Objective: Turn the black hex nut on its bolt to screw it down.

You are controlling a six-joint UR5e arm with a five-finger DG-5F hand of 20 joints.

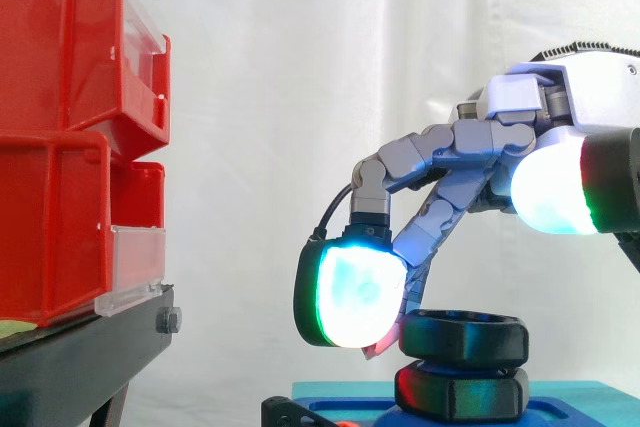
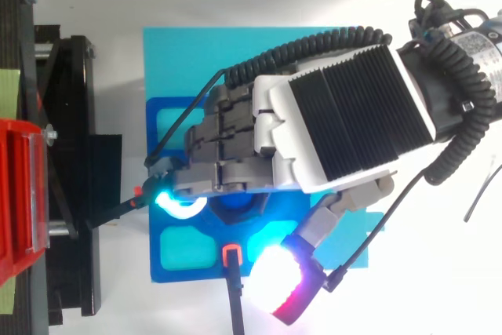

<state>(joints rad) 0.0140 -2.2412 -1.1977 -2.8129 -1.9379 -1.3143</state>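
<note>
Where the robot hand (image 2: 276, 140) hangs, the black hex nut (image 1: 465, 335) sits below

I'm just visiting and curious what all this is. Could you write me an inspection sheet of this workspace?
surface: blue fixture plate on a lighter blue base.
job's things: black hex nut, level, sitting above a second black hex piece.
clutter: nothing seen.
hand: hand open over the nut; one glowing fingertip at the nut's left side, thumb pad apart from it.
cables: black cables along the arm and hand.
surroundings: red bins on a black stand; white curtain behind.
</note>
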